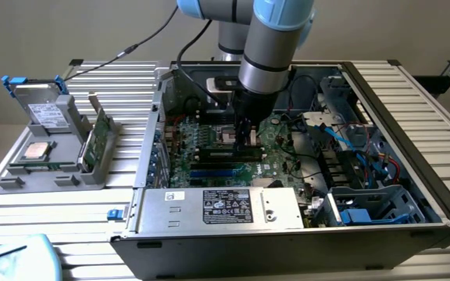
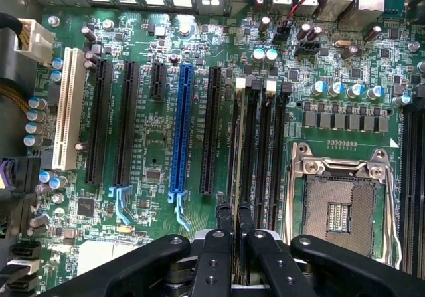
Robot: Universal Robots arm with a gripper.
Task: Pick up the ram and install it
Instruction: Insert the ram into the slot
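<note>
- The arm (image 1: pixel 268 52) reaches straight down into the open computer case (image 1: pixel 287 249), which lies on a slatted metal table (image 1: pixel 53 208)
- The gripper (image 1: pixel 248 150) is low over the motherboard (image 1: pixel 201 143), between the processor socket (image 1: pixel 229 136) on its far side and the blue slots (image 1: pixel 217 173) on its near side
- In the wrist view the two black fingers (image 2: pixel 224 222) of the gripper (image 2: pixel 234 212) stand close together; the jaws are narrow and pinch a thin board seen edge-on
- That board is the ram (image 2: pixel 232 147): it runs along the outermost of the four black memory slots (image 2: pixel 262 144), the one farthest from the empty socket (image 2: pixel 339 207) and next to the long expansion slots, one of them blue (image 2: pixel 180 131)
- In the exterior view the ram (image 1: pixel 223 154) shows as a long dark strip beneath the gripper, level with the memory slots; whether it is fully seated I cannot tell
- Outside the case, at the exterior view's left, a grey fixture (image 1: pixel 21 182) holds a square processor chip (image 1: pixel 37 151) and another green board (image 1: pixel 100 130) standing on edge
- A silver power supply (image 1: pixel 217 208) sits along the near wall of the case
</note>
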